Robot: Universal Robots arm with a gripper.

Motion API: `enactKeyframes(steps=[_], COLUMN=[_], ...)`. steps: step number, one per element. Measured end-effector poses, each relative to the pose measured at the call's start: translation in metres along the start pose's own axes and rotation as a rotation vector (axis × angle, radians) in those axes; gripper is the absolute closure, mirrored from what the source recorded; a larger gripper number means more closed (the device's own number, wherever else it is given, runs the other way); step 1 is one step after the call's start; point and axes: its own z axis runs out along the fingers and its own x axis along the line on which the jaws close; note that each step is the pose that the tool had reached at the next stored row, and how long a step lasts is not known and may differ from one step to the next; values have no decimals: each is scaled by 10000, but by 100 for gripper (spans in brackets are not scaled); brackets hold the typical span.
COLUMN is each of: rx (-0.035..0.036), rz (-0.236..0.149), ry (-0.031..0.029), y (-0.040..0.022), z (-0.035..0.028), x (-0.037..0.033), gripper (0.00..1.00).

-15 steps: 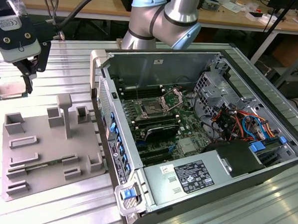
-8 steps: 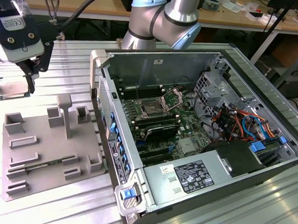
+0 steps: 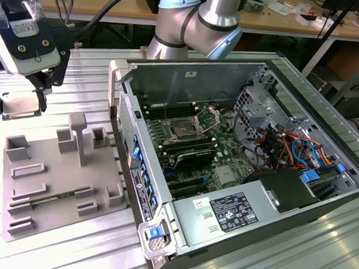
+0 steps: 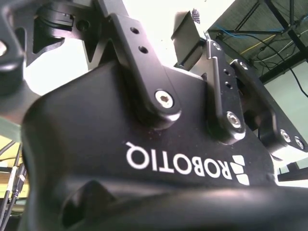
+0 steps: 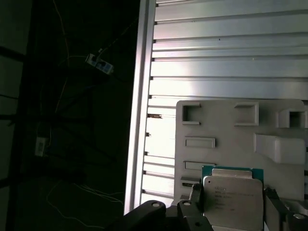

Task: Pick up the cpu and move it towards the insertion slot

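In the exterior view my gripper (image 3: 19, 99) hangs at the far left, above the table and just beyond the grey plastic fixture (image 3: 63, 176). It is shut on the cpu (image 3: 18, 106), a flat silvery-white square held level under the white gripper block. In the first wrist view the cpu (image 5: 233, 195), silver-topped with a green edge, sits between my two dark fingertips (image 5: 195, 192) and hides part of the fixture (image 5: 216, 125) beneath it. The insertion slot (image 3: 183, 130), a dark square with its metal bracket raised, lies on the motherboard inside the open computer case, far toward the exterior view's right of the gripper.
The open computer case (image 3: 238, 155) has raised walls, a drive cage and bundled cables (image 3: 287, 146). Its near wall (image 3: 123, 107) stands between the fixture and the motherboard. Ribbed aluminium table (image 5: 231, 48) surrounds the fixture. The gripper's black housing (image 4: 96, 144) shows in the second wrist view.
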Motion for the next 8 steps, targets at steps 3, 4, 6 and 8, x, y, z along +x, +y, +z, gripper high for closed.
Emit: enactKeyframes(steps=[3, 4, 6, 8], rx=[0, -1, 0, 0], rz=[0, 0, 1, 0], ry=[0, 0, 0, 0], y=[-14, -15, -16, -18], z=[-1, -1, -1, -1], x=[-164, -176, -190, -204], gripper=[45, 45, 45, 45])
